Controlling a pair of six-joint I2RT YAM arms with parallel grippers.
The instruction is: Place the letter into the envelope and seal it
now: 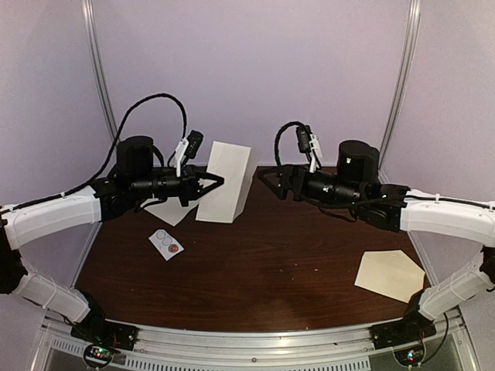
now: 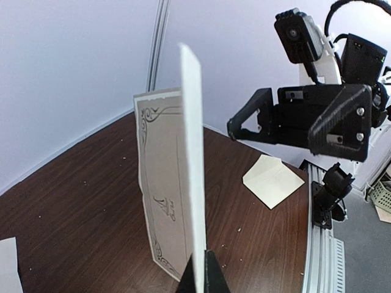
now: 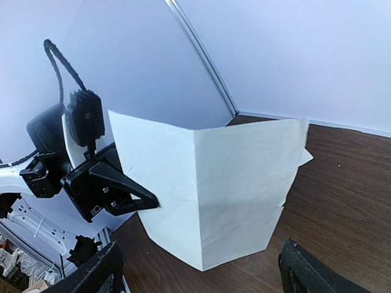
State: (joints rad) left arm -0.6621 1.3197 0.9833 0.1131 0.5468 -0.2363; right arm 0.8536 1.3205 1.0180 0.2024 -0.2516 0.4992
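The letter (image 1: 226,184) is a white sheet folded in a V, held up in the air above the table. Its printed, bordered face (image 2: 162,201) shows in the left wrist view. My left gripper (image 1: 219,180) is shut on the letter's left edge, fingertips (image 2: 211,278) pinching the paper. In the right wrist view the letter (image 3: 214,195) fills the middle, with the left fingertip (image 3: 143,200) on its edge. My right gripper (image 1: 264,182) is open just right of the letter, its jaws (image 3: 201,274) wide apart and touching nothing. The cream envelope (image 1: 390,274) lies flat at the front right, also seen as the envelope (image 2: 274,180) in the left wrist view.
A small white card with round stickers (image 1: 166,243) lies at the front left. Another white sheet (image 1: 172,211) lies flat under the left arm. Purple walls and metal posts (image 1: 100,77) close in the back and sides.
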